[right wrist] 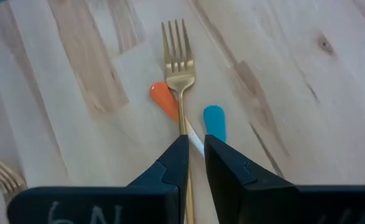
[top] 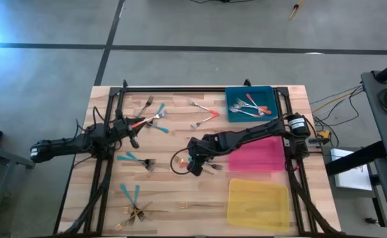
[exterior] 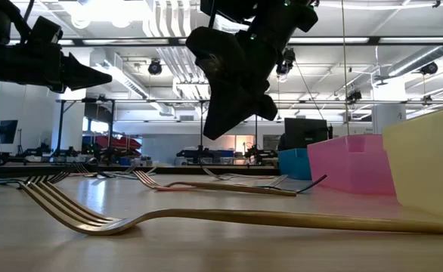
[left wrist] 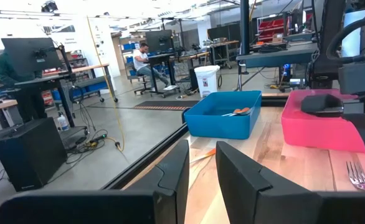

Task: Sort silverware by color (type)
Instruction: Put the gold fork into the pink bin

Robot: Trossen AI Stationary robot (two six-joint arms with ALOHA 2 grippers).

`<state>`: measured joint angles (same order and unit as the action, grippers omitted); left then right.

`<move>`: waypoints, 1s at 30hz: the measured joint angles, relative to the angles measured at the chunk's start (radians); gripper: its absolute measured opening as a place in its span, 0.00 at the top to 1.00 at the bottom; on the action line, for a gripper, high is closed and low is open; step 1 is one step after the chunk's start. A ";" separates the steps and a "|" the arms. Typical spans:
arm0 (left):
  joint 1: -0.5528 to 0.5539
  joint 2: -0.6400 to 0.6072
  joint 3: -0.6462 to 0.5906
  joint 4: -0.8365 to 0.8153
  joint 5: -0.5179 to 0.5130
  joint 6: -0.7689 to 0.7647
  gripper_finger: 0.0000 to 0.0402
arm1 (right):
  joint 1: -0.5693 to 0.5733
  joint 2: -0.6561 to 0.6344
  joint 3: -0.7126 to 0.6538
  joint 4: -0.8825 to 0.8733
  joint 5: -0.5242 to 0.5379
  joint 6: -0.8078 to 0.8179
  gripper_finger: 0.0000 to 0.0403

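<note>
Slim forks lie scattered flat on the wooden table point(top: 180, 132): teal-handled ones point(top: 135, 158), gold ones point(top: 200, 206) and red-handled ones point(top: 207, 116). Several red-handled forks lie in the blue tray point(top: 232, 114). My right gripper point(right wrist: 195, 142) hovers over the table's middle point(top: 195, 165), well above the wood point(exterior: 210, 132), its fingers a narrow gap apart and holding nothing. Through that gap I see a gold fork point(right wrist: 177, 56) on the table, with an orange handle end point(right wrist: 162, 99) and a teal handle end point(right wrist: 213, 118) beside it. My left gripper point(left wrist: 202, 152) waits at the left point(top: 131, 127), pointing level, also narrowly open and holding nothing.
A pink tray point(top: 256, 155) sits right of the right gripper and a yellow tray point(top: 258, 201) sits at the near right. A gold fork point(exterior: 206, 219) lies close to the near edge. A dark frame point(top: 180, 89) rims the table. A person sits at a desk point(left wrist: 146, 59) in the room beyond.
</note>
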<state>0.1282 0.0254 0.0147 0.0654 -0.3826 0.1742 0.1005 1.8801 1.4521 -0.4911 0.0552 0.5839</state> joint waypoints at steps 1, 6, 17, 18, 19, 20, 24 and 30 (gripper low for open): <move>0.000 0.000 0.000 0.000 0.000 0.000 0.84 | 0.000 0.000 0.000 0.005 0.003 0.001 0.89; 0.000 0.000 0.000 0.000 0.000 0.000 0.84 | 0.006 0.006 0.000 0.036 0.016 0.063 0.89; 0.000 0.000 0.000 0.000 0.000 0.000 0.84 | 0.009 0.020 -0.001 0.072 -0.102 0.191 0.89; 0.000 0.000 0.000 0.000 0.000 0.000 0.84 | 0.009 0.020 -0.001 0.076 -0.122 0.192 0.89; 0.000 0.000 0.000 0.000 0.000 0.000 0.84 | 0.011 0.020 -0.001 0.076 -0.139 0.198 0.89; 0.000 0.000 0.000 0.000 0.000 0.000 0.84 | 0.012 0.020 -0.001 0.074 -0.144 0.208 0.89; 0.000 0.000 0.000 0.000 0.000 0.000 0.84 | 0.013 0.020 -0.001 0.060 -0.135 0.123 0.89; 0.000 0.000 0.000 0.000 0.000 0.000 0.84 | 0.013 0.020 -0.001 0.089 -0.131 0.017 0.89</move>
<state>0.1282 0.0254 0.0147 0.0656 -0.3827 0.1745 0.1131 1.8999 1.4509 -0.4017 -0.0756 0.6004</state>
